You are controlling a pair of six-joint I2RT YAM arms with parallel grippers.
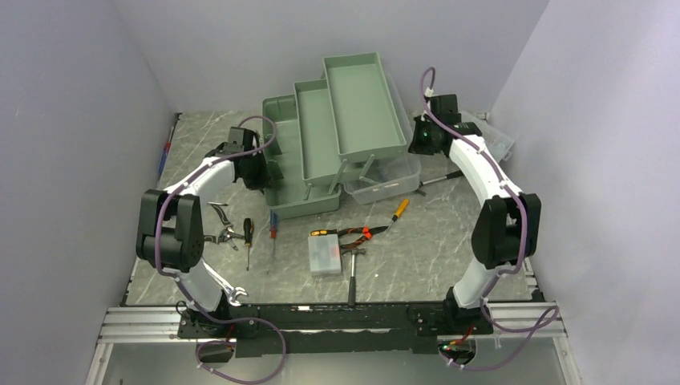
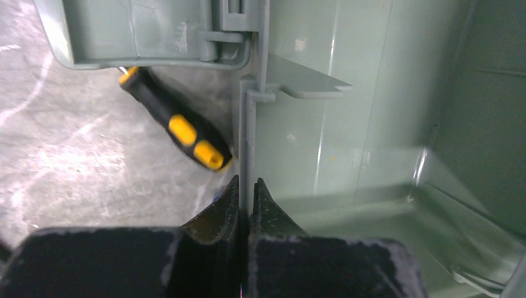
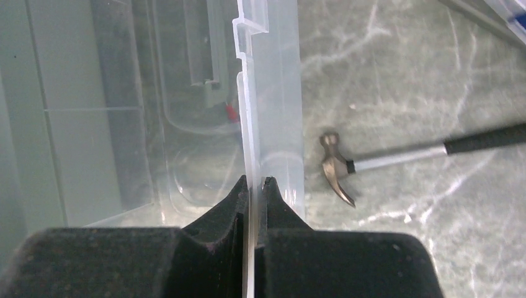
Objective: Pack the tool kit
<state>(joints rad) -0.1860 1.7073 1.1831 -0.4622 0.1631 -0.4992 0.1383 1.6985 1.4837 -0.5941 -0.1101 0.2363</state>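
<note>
on the grey table, left gripper clamps the stiff-looking toolbox wall, right gripper the likely flimsier, slippery clear lid rim.

A robotics lab cell: plain panel walls box in a marbled table edged by aluminium rail.

toolbox at back centre, trays stepped up toward the right. its clear lid open on its right side, partly under the trays. hammer just right of lid. before the toolbox: screwdriver left, parts case centre, pliers just behind the case.
</note>
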